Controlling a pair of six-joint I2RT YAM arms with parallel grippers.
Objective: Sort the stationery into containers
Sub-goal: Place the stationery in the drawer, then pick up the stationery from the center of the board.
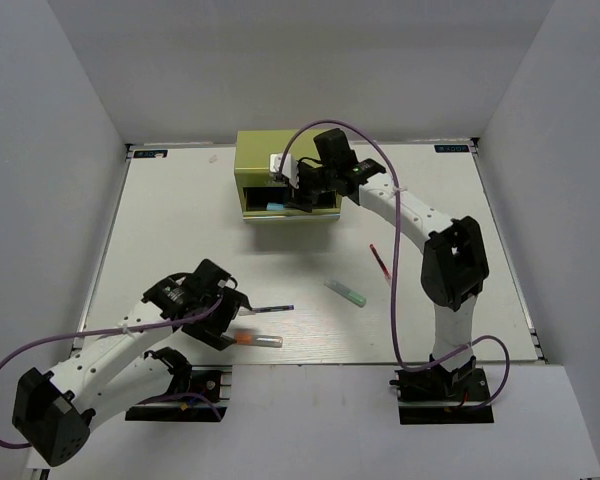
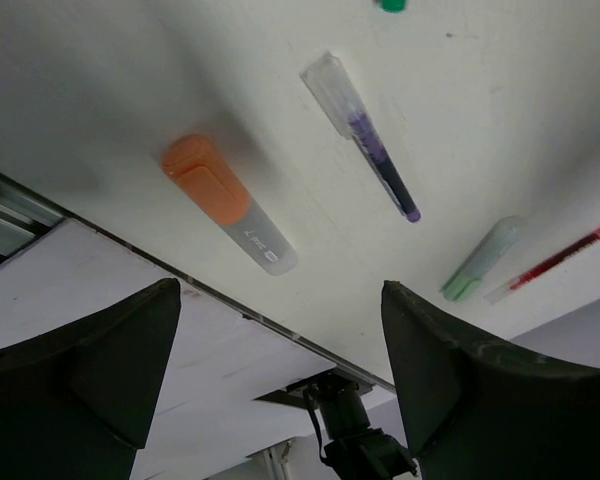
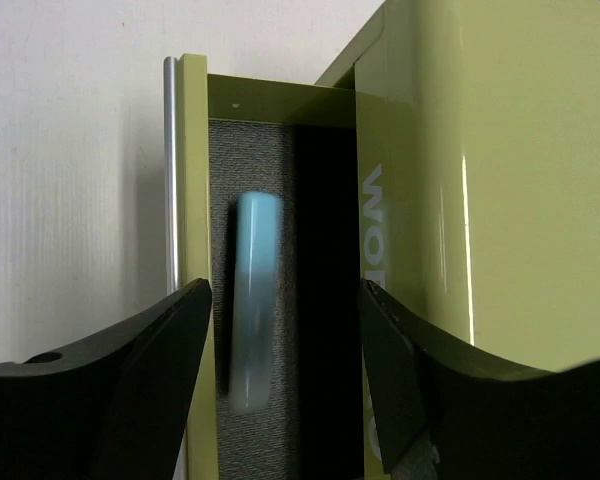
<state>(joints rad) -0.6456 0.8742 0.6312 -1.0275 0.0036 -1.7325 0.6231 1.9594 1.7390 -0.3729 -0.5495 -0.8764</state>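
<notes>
The yellow-green chest [image 1: 265, 160] stands at the back with a drawer [image 3: 193, 200] pulled out. A blue-capped marker [image 3: 252, 300] lies in that drawer, blurred; it also shows in the top view [image 1: 275, 205]. My right gripper [image 1: 305, 190] hovers open and empty over the drawer [image 3: 285, 330]. My left gripper [image 1: 232, 318] is open and empty [image 2: 280, 340] just above the orange-capped marker [image 2: 225, 200] at the near edge. The dark pen [image 2: 365, 135], green-capped marker [image 2: 480, 262] and red pen [image 2: 555, 262] lie on the table beyond. The black pouch is out of view.
The table's near edge [image 2: 280, 330] runs right beside the orange-capped marker [image 1: 255, 340]. The dark pen [image 1: 270, 309], green-capped marker [image 1: 346, 293] and red pen [image 1: 380, 262] lie between the arms. White walls enclose the table on three sides.
</notes>
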